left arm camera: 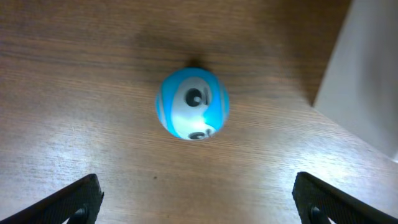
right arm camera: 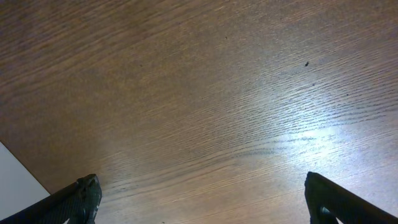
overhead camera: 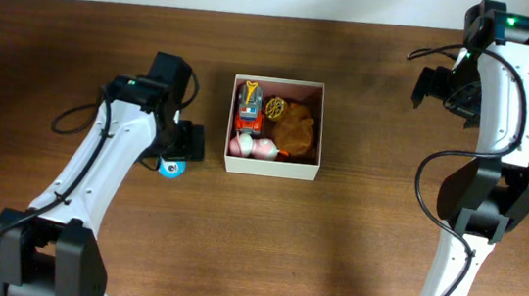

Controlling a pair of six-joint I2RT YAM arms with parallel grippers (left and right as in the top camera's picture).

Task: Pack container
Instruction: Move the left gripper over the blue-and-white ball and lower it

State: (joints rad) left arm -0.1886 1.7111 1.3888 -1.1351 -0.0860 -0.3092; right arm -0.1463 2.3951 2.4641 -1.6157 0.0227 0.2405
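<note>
wood-grain table (right arm camera: 199, 93), glossy ball (left arm camera: 192, 104) — matt cardboard container (overhead camera: 272, 168)

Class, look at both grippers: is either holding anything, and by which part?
Nothing is held. The left gripper is open, clear of the ball; the right gripper is open over the table.

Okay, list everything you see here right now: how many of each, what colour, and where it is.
table: one, dark brown wood, under everything
container: one, cream-white walls, middle of the table
toy truck: one, red and orange, left side inside the container
brown toy: one, brown, right side inside the container
pink toy: one, pink and white, lower-left corner inside the container in the overhead view
ball: one, blue and white with eyes, on the table just left of the container
left claw: one, black, open, above the ball, holding nothing
right claw: one, black, open, over bare wood far right
</note>
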